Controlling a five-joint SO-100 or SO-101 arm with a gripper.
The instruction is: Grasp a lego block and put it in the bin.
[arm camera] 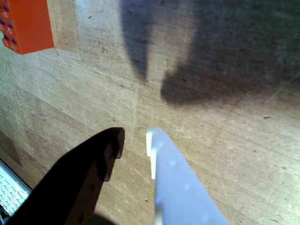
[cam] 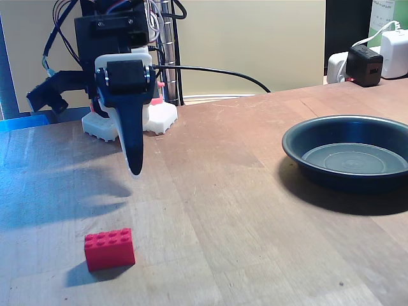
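Desk (cam: pixel 242 191): worn wood planks, scratched, strong light throwing hard shadows to the left in the fixed view.

Arm (cam: pixel 121 57): black body on a white base at the far left of the desk, cables running off the top and one black cable trailing right along the far edge. It leans forward toward the camera, tip pointing down, hanging above the desk surface and not touching it.

Bin (cam: pixel 299 150): dark round pan, rolled rim, concentric rings inside, sitting flat on the right side of the desk, partly cut off by the right frame edge. Nothing visible in it. Well apart from the arm.

Black charger cube (cam: pixel 364 64) and white plugs at the far right, behind the bin.

Gripper (arm camera: pixel 135 140): in the wrist view, one black finger on the left, one white finger on the right, jaws at a narrow gap with bare desk showing between the tips. Nothing held. Fixed view shows it edge-on (cam: pixel 134 167), so the gap can't be read there.

Lego block (cam: pixel 109 248): red, two rows of four studs up, flat on the desk at near left, nearer the camera than the gripper tip and slightly left of it. Apart from the gripper, no contact. Wrist view has it in the top-left corner (arm camera: pixel 28 23), cropped by the frame, well off the line of the jaws.
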